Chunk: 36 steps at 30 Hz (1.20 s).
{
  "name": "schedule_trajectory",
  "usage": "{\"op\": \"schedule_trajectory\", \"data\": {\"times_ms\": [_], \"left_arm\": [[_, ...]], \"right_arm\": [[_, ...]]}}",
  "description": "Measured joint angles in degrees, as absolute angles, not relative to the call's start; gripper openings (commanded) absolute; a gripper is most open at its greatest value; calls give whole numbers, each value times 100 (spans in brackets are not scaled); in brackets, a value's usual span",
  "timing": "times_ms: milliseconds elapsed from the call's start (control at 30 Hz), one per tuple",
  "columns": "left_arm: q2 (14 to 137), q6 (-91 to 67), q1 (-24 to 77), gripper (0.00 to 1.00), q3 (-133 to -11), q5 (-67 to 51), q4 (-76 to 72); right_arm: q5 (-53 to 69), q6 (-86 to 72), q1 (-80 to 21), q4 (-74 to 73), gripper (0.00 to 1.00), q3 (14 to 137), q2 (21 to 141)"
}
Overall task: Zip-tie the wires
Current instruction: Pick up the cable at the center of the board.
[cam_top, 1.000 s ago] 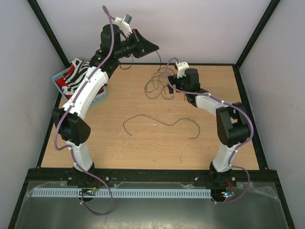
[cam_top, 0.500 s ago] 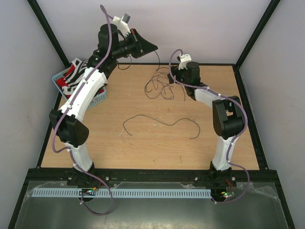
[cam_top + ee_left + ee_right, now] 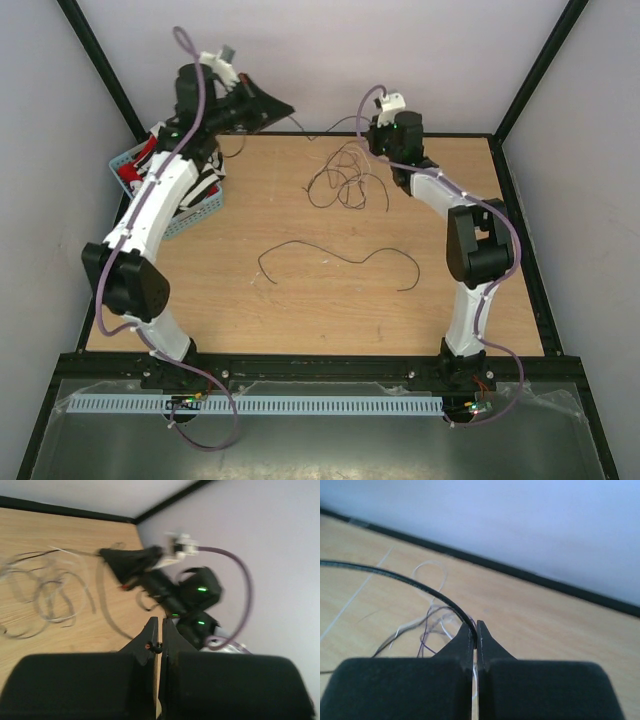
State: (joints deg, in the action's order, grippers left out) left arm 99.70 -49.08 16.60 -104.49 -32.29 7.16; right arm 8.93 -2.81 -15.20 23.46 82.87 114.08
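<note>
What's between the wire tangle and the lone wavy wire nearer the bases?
Bare tabletop separates the tangle from the lone wire; top view shows it.

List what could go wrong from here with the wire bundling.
1. The right gripper pinches a black strand of the tangle of thin dark and pale wires at its very tips. The strand may slip out, or a pull may drag the tangle apart.
2. The long dark wavy wire lies apart from the tangle and could be left out of the bundle.
</note>
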Motion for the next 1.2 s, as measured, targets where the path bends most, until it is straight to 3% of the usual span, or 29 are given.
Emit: {"op": "schedule_trajectory", "data": {"times_ms": [200,633,900,1200], "left_arm": [[9177,-4880,821,0,-9334,-2969,666],[9074,-4969,827,0,-8536,-3013,224],[9129,-5162,832,0,-8414,-3181,-80],[9181,-5253,869,0,-8195,-3306,-285]], "right_arm": [[30,565,-1431,1557,0,9408,11255],[-1212,2139,-1763,770,0,10836,10486],[-2034,3326,-2051,690,0,10779,10025],[-2331,3579,-2084,646,0,9091,8829]]}}
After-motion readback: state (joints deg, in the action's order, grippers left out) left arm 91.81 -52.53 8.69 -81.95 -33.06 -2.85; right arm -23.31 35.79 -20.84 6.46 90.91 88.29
